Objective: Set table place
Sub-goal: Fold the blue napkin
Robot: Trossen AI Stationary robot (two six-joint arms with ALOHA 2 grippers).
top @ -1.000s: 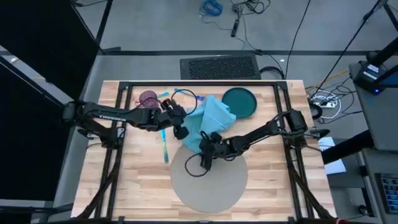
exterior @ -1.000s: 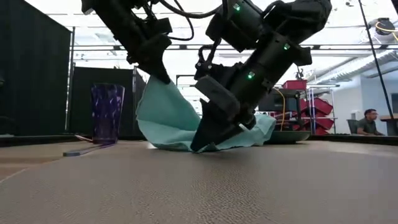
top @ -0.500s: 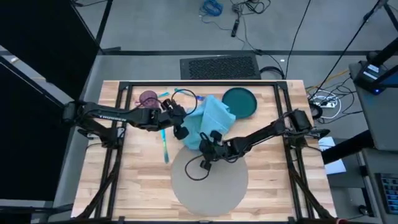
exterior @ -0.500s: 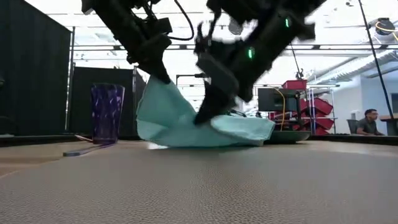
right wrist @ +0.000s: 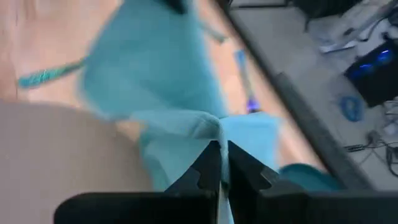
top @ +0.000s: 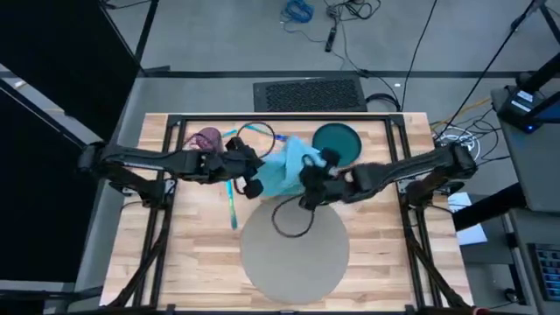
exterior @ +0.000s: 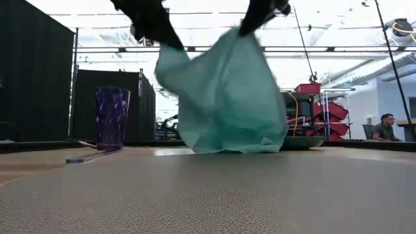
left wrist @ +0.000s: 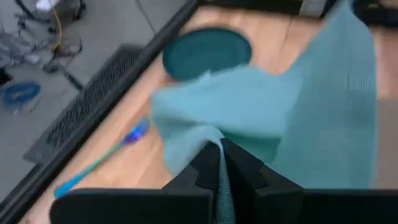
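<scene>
Both hands clamped on the light teal cloth napkin [top: 289, 171]: left hand [top: 251, 182], right hand [top: 308, 188], cloth hanging above the light wooden bench [top: 201, 254]. Round grey placemat [top: 293, 254] lies just in front. Keep both corners level, lower evenly.

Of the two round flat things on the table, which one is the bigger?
The grey placemat, near the table's front edge; the dark teal plate at the back is much smaller.

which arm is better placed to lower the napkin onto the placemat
Right. Both grippers are shut on the teal napkin, but the right gripper sits nearer the grey placemat. The left gripper holds its corner over bare table, beside the placemat.
</scene>
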